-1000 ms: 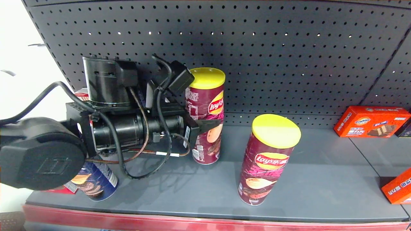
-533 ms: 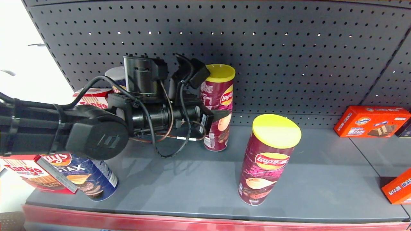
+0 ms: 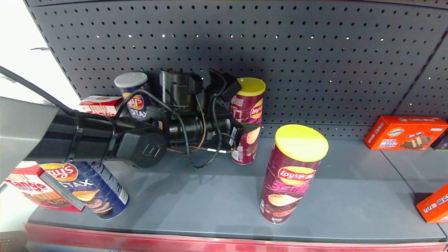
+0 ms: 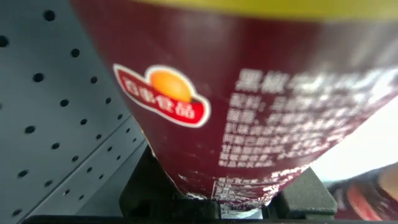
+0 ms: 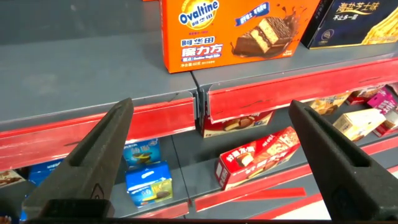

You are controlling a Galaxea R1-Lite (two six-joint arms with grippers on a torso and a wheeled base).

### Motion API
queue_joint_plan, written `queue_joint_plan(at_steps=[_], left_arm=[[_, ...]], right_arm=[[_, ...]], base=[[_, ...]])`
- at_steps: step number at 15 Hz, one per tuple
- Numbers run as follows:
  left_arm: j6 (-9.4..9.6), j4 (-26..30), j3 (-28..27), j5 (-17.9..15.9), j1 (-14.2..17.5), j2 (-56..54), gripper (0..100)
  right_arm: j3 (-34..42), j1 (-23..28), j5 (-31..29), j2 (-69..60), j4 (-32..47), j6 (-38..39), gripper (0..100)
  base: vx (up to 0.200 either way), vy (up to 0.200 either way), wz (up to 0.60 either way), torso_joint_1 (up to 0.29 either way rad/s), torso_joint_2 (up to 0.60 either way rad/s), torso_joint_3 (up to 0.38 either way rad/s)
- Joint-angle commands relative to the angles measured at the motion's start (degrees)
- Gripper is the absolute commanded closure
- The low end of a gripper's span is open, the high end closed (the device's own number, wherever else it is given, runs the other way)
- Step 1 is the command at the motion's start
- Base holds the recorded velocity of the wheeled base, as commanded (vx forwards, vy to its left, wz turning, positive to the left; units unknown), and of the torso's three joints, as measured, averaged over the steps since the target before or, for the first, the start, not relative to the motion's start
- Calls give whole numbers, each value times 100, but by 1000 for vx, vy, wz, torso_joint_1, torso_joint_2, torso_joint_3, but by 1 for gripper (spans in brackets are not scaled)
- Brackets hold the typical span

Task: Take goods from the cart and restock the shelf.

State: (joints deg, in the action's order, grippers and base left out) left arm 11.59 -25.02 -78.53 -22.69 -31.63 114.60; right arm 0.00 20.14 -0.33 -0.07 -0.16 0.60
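Left claw (image 3: 247, 130) is clamped across the middle of a maroon chip can (image 3: 249, 101). The can is upright with its long axis vertical, yellow lid up and base down by the shelf (image 3: 350, 196), at the back, just in front of the pegboard (image 3: 315, 70). A second maroon can (image 3: 292, 175) stands upright nearer the front, to the right and apart from it. A blue can (image 3: 134, 98) stands behind the arm. Right claw (image 5: 211, 104) is spread wide and holds nothing, lower shelves with an orange box (image 5: 224, 31) beyond it.
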Motion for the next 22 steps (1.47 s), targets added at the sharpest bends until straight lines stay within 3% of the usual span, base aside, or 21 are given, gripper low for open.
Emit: queue_joint_plan(at_steps=[1,5,12,13,16,22], left_arm=[[1,-3,-250,1,-18,291,100],[1,-3,-558,-8,-88,554,100],[27,-47,-628,10,-132,730,100],[27,-47,-619,10,-132,730,0],[27,-56,-514,36,-176,686,0],[10,-619,699,54,-176,-298,0]], right_arm=[[0,-1,-2,7,-2,2,0],[0,-1,-2,7,-2,2,0],[0,-1,-2,7,-2,2,0],[0,-1,-2,7,-2,2,0],[0,-1,-2,7,-2,2,0],[0,-1,-2,7,-2,2,0]], base=[[0,0,0,0,0,0],[0,0,0,0,0,0],[0,0,0,0,0,0],[0,0,0,0,0,0],[0,0,0,0,0,0],[0,0,0,0,0,0]])
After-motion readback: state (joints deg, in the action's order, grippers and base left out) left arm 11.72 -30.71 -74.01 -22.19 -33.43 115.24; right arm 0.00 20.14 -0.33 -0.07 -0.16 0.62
